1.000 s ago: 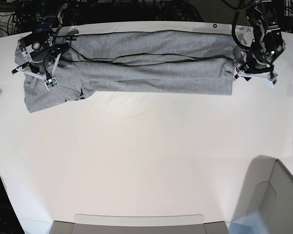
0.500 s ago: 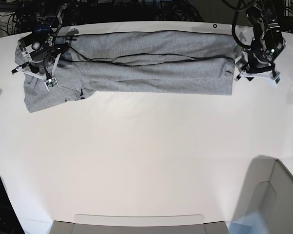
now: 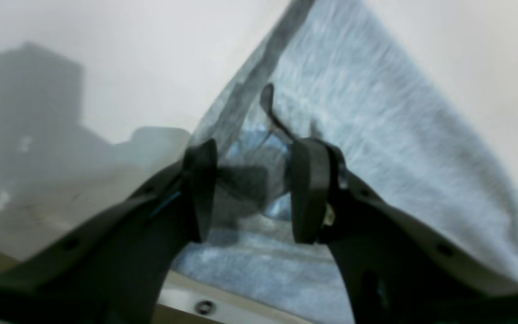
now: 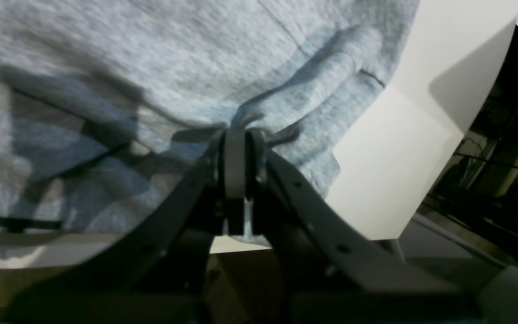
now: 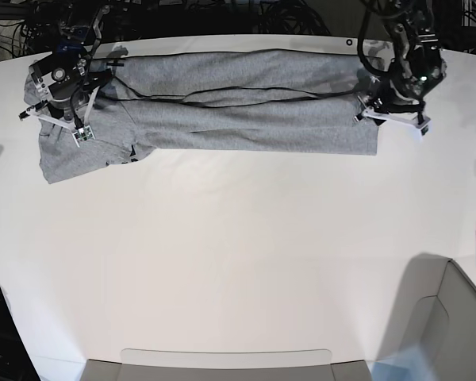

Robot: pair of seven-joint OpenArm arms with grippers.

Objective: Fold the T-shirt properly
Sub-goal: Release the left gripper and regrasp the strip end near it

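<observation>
Two end effectors on the T-shirt at the tabletop's far edge: right end effector pinches sleeve-end cloth; left end effector, jaws apart, has moved inward over the hem, so you're lining up its grasp.

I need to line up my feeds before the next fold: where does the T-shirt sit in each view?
Base: the T-shirt lies as a long band across the table's far edge.
Left wrist: fills the right half, beyond the open left claw.
Right wrist: fills the upper left, pinched in the shut right claw.
Shared landmark: the white table.
</observation>
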